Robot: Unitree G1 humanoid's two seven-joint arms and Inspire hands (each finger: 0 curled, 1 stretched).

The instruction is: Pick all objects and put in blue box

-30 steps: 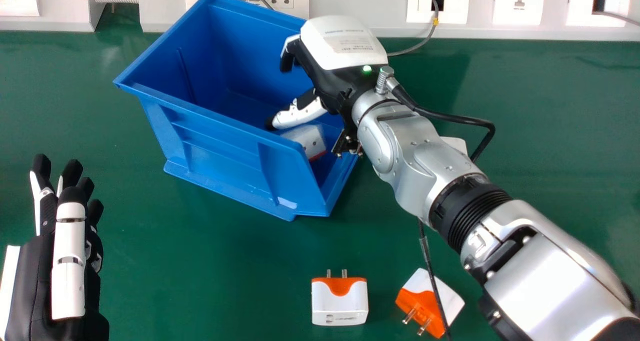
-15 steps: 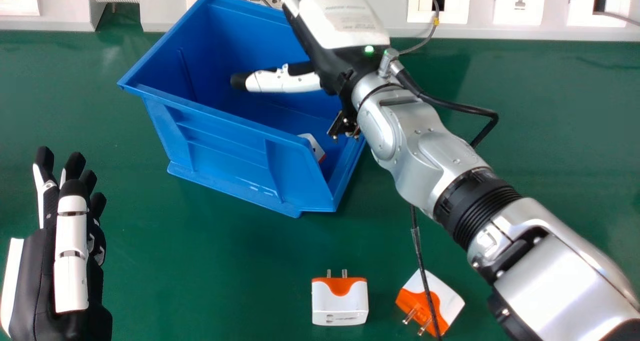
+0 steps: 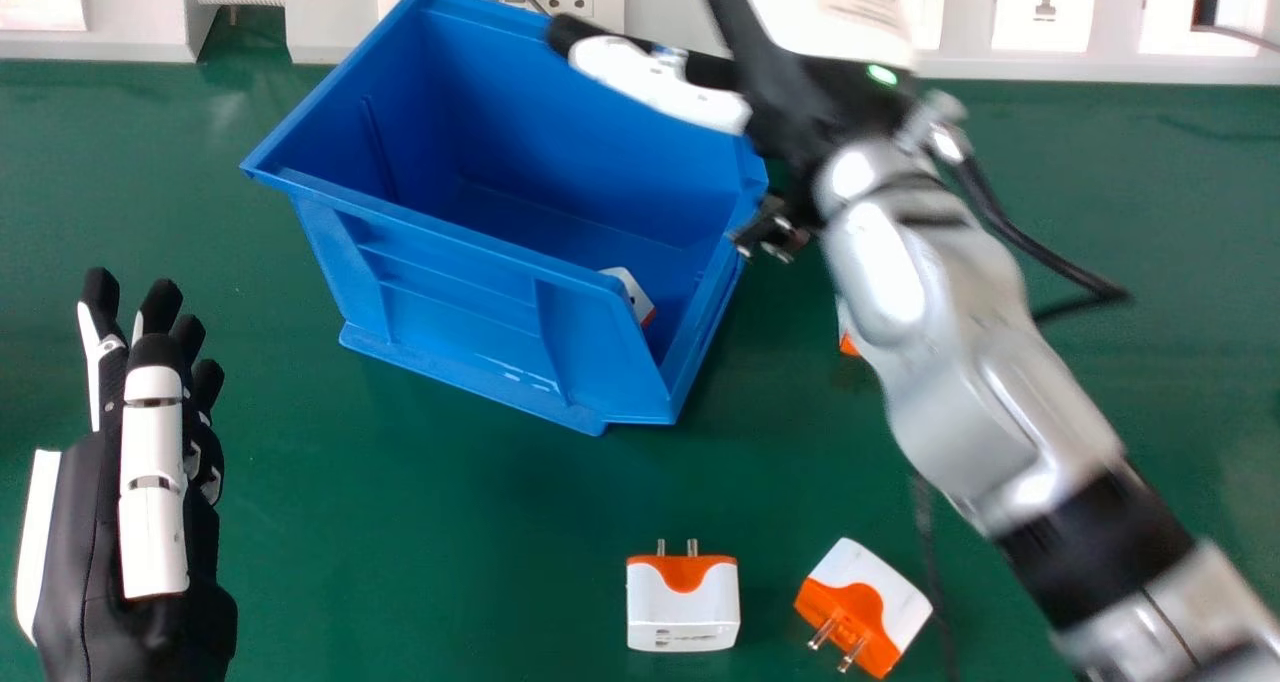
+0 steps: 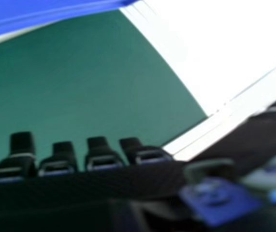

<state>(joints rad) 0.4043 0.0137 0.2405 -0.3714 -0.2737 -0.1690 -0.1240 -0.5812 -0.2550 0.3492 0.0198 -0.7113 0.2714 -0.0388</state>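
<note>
At the near left, the left hand is held over the green table, its fingers extended and relaxed, with nothing grasped. Near the table's near edge, a white and orange adapter is seen near the middle, its prongs pointed away towards the blue box. To the right of it, apart from it, a tilted adapter is set askew, its prongs directed towards the near left. A thin dark cord is seen just beside it, below the silver right arm.

Farther off, the blue box is placed left of the arm. Inside it, a boxed adapter is partly hidden by the near side wall. Right of the box, another adapter is mostly covered by the arm.

Beyond, the right hand is held at the box's far right, its thumb stretched over the far rim. In the right hand view, the fingers of the right hand are seen loosely extended and spread; nothing is gripped. At the back, the table is bordered by white trunking, in which sockets are fitted.
</note>
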